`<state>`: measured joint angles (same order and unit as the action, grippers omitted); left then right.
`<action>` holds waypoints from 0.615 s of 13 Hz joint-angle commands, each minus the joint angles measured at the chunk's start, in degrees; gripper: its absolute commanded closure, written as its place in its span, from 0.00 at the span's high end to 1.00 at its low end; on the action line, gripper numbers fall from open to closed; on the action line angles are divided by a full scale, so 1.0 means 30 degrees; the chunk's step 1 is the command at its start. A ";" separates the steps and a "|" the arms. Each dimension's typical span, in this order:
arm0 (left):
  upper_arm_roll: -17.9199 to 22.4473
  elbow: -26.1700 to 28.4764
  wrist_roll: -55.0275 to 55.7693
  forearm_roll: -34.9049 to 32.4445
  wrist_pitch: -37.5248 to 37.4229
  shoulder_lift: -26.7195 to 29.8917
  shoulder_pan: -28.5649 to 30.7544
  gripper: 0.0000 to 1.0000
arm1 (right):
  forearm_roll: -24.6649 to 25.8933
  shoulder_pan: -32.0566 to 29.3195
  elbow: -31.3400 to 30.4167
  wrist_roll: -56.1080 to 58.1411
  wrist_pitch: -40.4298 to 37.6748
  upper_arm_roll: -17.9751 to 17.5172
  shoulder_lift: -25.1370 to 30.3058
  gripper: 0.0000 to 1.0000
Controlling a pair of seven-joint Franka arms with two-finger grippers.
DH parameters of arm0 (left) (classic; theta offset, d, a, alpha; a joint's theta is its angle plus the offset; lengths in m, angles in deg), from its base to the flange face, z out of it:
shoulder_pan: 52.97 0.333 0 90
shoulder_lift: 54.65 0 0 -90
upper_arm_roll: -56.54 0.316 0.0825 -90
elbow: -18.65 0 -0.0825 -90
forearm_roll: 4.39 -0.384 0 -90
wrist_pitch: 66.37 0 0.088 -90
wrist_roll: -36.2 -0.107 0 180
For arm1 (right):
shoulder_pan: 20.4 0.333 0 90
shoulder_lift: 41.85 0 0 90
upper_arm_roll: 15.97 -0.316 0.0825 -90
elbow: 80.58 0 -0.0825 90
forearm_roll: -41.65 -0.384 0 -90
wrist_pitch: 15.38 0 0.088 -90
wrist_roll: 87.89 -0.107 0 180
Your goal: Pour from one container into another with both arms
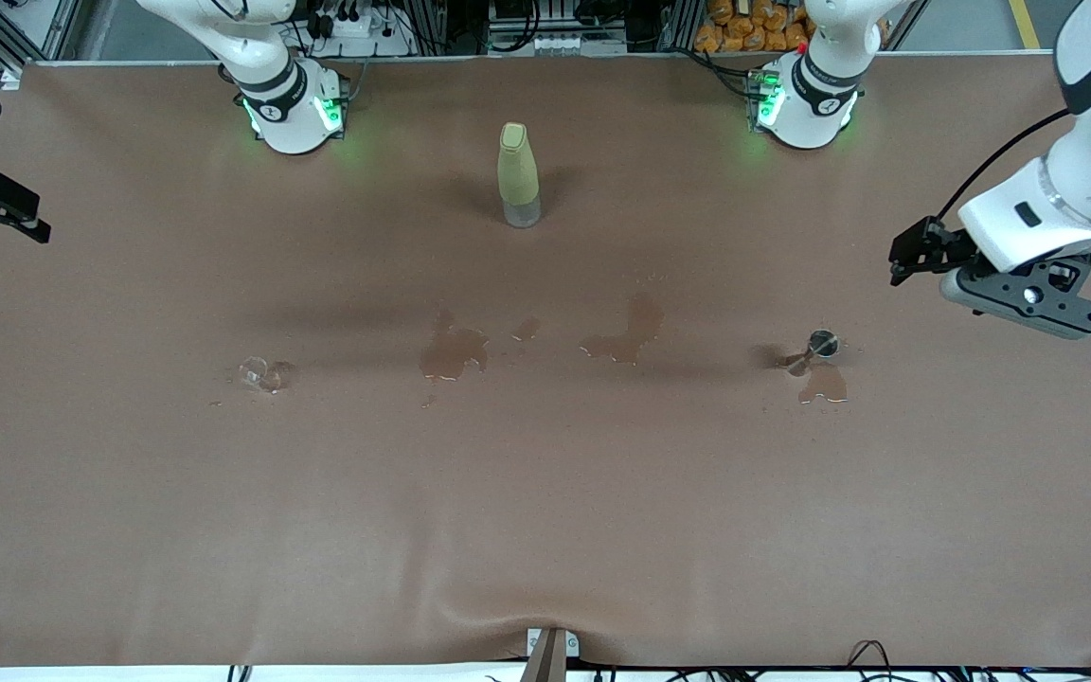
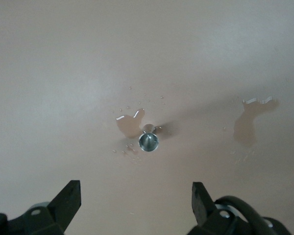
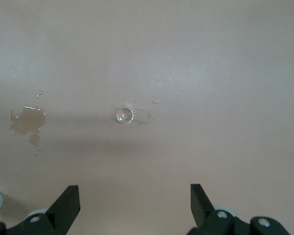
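Both cups stand apart on the wet counter (image 1: 545,530): glass (image 1: 261,373) toward the right arm's end, metal cup (image 1: 822,345) toward the left's (puddles (image 1: 451,354) between). Left claw (image 2: 136,197) and right claw (image 3: 135,197) hover open, holding nothing; pouring stage unclear.

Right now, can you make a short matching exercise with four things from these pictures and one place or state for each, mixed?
Things:
1. green bottle
2. clear glass cup
3. small metal cup
4. left gripper

Places or states:
A. open
B. toward the right arm's end
C. stands between the two bases
D. beside a puddle, toward the left arm's end

Pairs: 1-C, 2-B, 3-D, 4-A
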<state>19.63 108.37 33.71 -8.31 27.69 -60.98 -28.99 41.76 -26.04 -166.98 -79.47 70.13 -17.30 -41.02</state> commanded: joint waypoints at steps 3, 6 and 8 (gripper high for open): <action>-0.0204 -0.0199 0.3317 -0.0045 -0.0355 -0.0234 -0.0055 1.00 | -0.0300 0.0153 -0.0084 -0.0697 0.0121 0.0237 0.0045 1.00; -0.0174 -0.0287 0.6042 0.0690 -0.0297 -0.0584 -0.0025 1.00 | -0.0300 0.0417 -0.0084 -0.0697 0.0092 0.0530 0.0016 1.00; -0.0145 -0.0287 0.6073 0.0572 0.0112 -0.0907 -0.0025 1.00 | -0.0300 0.0854 -0.0084 -0.0697 0.0121 0.0938 0.0045 1.00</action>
<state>19.37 108.56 50.44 -7.06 27.73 -62.56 -29.15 41.68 -25.35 -167.11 -80.58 70.15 -16.37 -41.02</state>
